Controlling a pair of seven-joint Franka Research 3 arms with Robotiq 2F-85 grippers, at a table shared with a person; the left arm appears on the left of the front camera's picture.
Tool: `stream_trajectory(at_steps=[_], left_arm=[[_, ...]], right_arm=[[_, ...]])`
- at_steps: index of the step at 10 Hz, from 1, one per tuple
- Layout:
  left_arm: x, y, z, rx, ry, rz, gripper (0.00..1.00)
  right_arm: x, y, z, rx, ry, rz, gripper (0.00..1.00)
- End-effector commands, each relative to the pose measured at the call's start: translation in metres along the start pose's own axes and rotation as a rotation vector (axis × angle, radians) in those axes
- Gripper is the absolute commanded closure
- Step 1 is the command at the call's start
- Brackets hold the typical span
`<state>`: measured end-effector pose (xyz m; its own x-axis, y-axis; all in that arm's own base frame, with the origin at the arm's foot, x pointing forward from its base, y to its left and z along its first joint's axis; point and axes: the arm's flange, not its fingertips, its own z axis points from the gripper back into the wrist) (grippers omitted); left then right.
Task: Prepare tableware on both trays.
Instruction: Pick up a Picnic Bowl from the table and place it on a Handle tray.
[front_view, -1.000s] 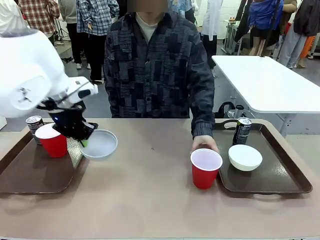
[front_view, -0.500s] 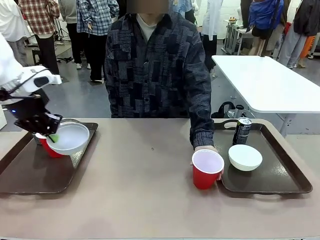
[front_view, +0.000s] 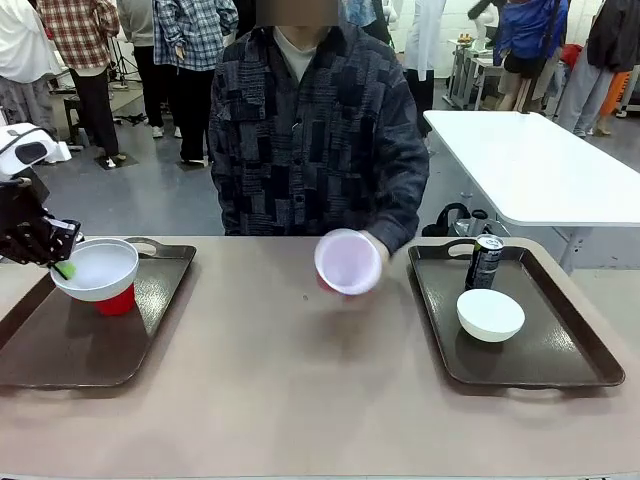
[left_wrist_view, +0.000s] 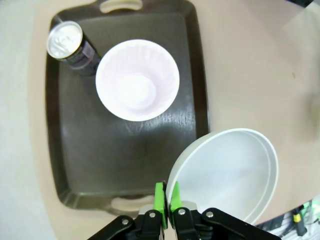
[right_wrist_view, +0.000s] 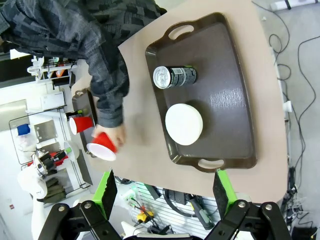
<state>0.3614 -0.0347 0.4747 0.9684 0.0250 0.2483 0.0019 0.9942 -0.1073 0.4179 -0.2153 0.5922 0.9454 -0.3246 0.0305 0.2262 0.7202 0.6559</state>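
Two trays sit on the tan surface (front_view: 300, 400), one at each end. Over the left tray (front_view: 90, 350) the left pincer (front_view: 62, 268) is clamped tight on the rim of a white bowl (front_view: 97, 268), holding it up above a red cup (front_view: 120, 301) that stands on that tray. From the left wrist view you look straight down into the cup, with a dark can (left_wrist_view: 67, 41) just beside it near the tray's handle, and the green pads (left_wrist_view: 159, 197) are pinching the bowl's edge. The right tray (front_view: 560, 370) has its own can (front_view: 485, 262) and a second white bowl (front_view: 490, 314), close together but, I think, not touching. Between the trays, the person's hand (right_wrist_view: 116, 134) holds the other red cup (front_view: 347, 262) tilted, mouth toward the camera. The right pincer (right_wrist_view: 165, 192) hangs high off the near side of the right tray, jaws spread wide with nothing in them.
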Motion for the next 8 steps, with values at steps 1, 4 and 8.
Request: stream_trajectory(at_steps=[1,4,8], left_arm=[[-0.032,0.013,-0.038,-0.015,0.044,-0.023,1.0],[-0.043,0.022,-0.076,0.013,0.076,-0.006,1.0],[-0.06,0.027,-0.118,0.028,0.181,0.01,1.0]], right_arm=[[0.0,0.001,-0.001,-0.002,-0.013,0.0,0.0],[0.0,0.001,-0.001,-0.002,-0.013,0.0,0.0],[0.0,0.001,-0.001,-0.002,-0.013,0.0,0.0]])
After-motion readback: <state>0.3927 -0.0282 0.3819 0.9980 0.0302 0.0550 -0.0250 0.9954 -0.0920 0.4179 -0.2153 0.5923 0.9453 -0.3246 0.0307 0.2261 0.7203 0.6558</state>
